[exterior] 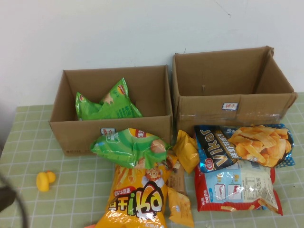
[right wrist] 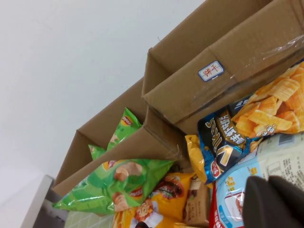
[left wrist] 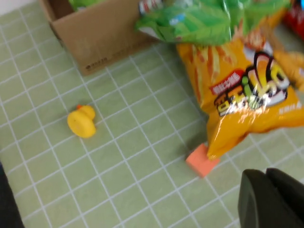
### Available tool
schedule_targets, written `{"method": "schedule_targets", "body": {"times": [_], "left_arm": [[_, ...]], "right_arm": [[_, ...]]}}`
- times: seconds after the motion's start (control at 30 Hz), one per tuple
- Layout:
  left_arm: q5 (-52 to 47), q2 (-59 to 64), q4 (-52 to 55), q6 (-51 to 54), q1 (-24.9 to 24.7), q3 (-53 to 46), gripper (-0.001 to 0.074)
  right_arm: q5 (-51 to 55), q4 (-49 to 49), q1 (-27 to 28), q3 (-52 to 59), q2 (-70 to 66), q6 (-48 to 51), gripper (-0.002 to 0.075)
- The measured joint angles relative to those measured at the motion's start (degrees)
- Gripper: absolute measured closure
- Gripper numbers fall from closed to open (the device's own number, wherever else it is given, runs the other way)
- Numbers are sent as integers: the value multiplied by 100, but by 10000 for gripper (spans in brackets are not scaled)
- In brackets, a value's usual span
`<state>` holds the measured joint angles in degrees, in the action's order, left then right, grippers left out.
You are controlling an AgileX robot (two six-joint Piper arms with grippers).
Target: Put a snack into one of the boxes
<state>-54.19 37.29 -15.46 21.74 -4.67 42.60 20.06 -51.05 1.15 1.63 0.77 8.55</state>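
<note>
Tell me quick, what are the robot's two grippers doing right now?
Left gripper: above the table near the orange chip bag, holding nothing; closed.
Right gripper: over the snack pile, holding nothing; closed.

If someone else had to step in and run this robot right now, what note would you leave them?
Left end effector: high over the table near the orange snack bag, holding nothing visible.
Right end effector: above the red-and-white snack bag, holding nothing visible.
Left box already holds a green chip bag. Right box shows nothing inside.
A second green bag leans at the left box's front; the blue bag lies before the right box.
Left: pick a snack, box it.
</note>
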Motion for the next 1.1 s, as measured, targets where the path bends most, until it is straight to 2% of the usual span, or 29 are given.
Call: {"method": "schedule_targets", "body": {"times": [0.07,0.2,0.43,0.57,0.7,0.87,0.93,1.1], "left_arm": [[-26,451,132,85,-214,247,737],[-26,1355,738,83,-980,663,737],[-169,2822,2903,-1530,-2429,1301,737],[-196,3730,3375,-2249,-2747,1644,703],[-185,4494,3365,-2555,-2747,1967,572],[-90,5226,3415,-2911,-2747,2206,290],[3,5388,3510,-3085,-2747,2232,218],[516,5500,3666,-3722,-2747,2269,155]], "right_arm": [[0,0,0,0,0,41,728],[0,0,0,0,0,99,728],[96,-8,0,0,0,248,728],[120,-22,0,0,0,274,728],[131,-72,0,0,0,297,728],[242,-149,0,0,0,311,728],[291,-149,0,0,0,311,728],[326,-149,0,0,0,311,728]]}}
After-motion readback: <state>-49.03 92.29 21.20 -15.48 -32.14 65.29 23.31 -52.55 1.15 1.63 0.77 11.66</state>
